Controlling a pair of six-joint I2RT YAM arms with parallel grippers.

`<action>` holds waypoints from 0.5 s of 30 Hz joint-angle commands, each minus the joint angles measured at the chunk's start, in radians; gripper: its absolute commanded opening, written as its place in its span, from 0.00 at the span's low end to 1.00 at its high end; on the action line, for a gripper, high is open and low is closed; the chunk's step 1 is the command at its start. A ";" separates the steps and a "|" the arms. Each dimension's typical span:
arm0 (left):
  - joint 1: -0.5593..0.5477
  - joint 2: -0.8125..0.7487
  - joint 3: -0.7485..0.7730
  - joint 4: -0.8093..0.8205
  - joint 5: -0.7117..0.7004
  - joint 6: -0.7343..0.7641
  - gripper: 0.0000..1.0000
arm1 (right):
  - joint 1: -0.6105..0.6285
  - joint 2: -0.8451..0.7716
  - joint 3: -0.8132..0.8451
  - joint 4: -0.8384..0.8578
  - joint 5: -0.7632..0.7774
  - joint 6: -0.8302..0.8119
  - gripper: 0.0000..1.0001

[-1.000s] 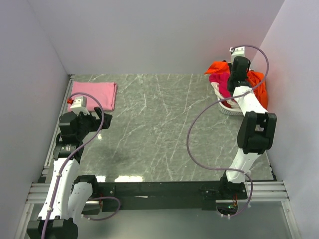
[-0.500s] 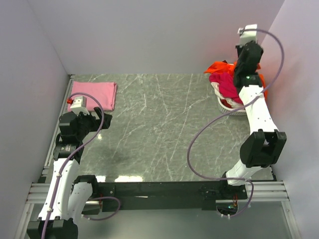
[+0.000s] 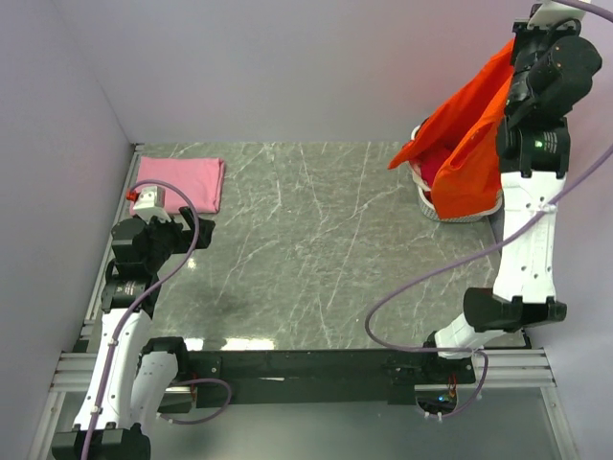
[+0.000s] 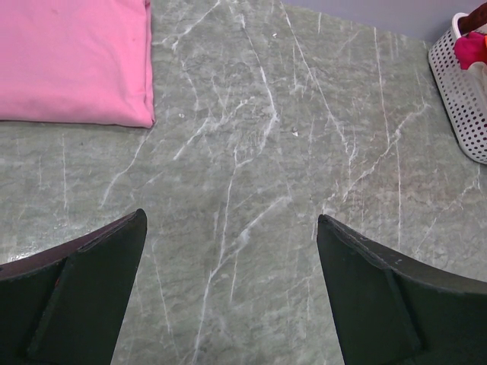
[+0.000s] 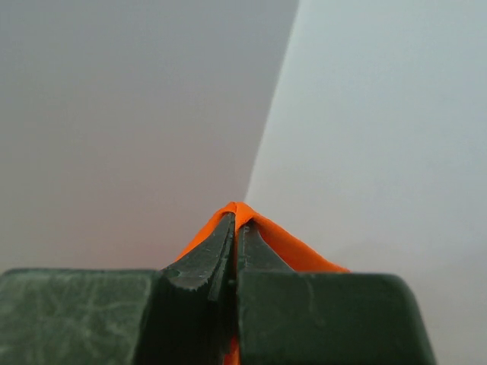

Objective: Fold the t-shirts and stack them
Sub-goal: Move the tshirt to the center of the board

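Two sets of jaws, two different states. Right jaws clenched tight on a peak of the orange t-shirt [image 5: 281,245], fingers [image 5: 204,262] pressed together with the cloth pinched between them, against plain wall in the right wrist view. From above: the orange t-shirt [image 3: 467,144] hoisted high near the far right corner, draped down from the raised right arm [image 3: 529,220], its lower edge dangling in front of the white basket [image 3: 450,213] and hiding most of it; cannot tell whether touching the rim. Inside the basket, a magenta t-shirt [image 3: 439,171] and other clothes, with the same basket [image 4: 460,99] and magenta t-shirt [image 4: 470,47] caught at the right edge of the left wrist view. Pink t-shirt [image 3: 180,182] folded flat at the far left corner of the desk [image 3: 306,240], well apart from the basket. Left jaws released and spread wide, fingers [image 4: 84,304] at either side of the left wrist view, hovering over the marble near the pink t-shirt [image 4: 72,61], holding nothing. Against a second ago: right arm bent low over the basket then, straightened and lifted far up now; orange cloth bunched in the basket then, pulled out and hanging open now. Left arm [image 3: 144,240], pink t-shirt and basket unmoved.
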 commanded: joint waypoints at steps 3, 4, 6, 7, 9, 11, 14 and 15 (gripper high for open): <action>0.004 -0.012 0.029 0.026 0.011 0.010 0.99 | 0.071 -0.156 0.018 -0.093 -0.189 0.103 0.00; 0.004 -0.012 0.029 0.026 0.012 0.010 0.99 | 0.107 -0.172 0.013 -0.102 -0.222 0.107 0.00; 0.004 -0.011 0.027 0.029 0.022 0.010 0.99 | 0.151 -0.207 0.007 -0.132 -0.244 0.115 0.00; 0.004 -0.011 0.026 0.030 0.023 0.010 0.99 | 0.191 -0.212 0.013 -0.145 -0.256 0.123 0.00; 0.004 -0.015 0.026 0.033 0.031 0.011 0.99 | 0.216 -0.222 0.038 -0.190 -0.307 0.168 0.00; 0.004 -0.023 0.023 0.041 0.034 0.011 0.99 | 0.231 -0.228 0.044 -0.214 -0.371 0.202 0.00; 0.004 -0.029 0.021 0.044 0.039 0.011 0.99 | 0.250 -0.236 0.019 -0.230 -0.427 0.251 0.00; 0.005 -0.031 0.018 0.047 0.042 0.013 0.99 | 0.254 -0.241 0.012 -0.231 -0.454 0.264 0.00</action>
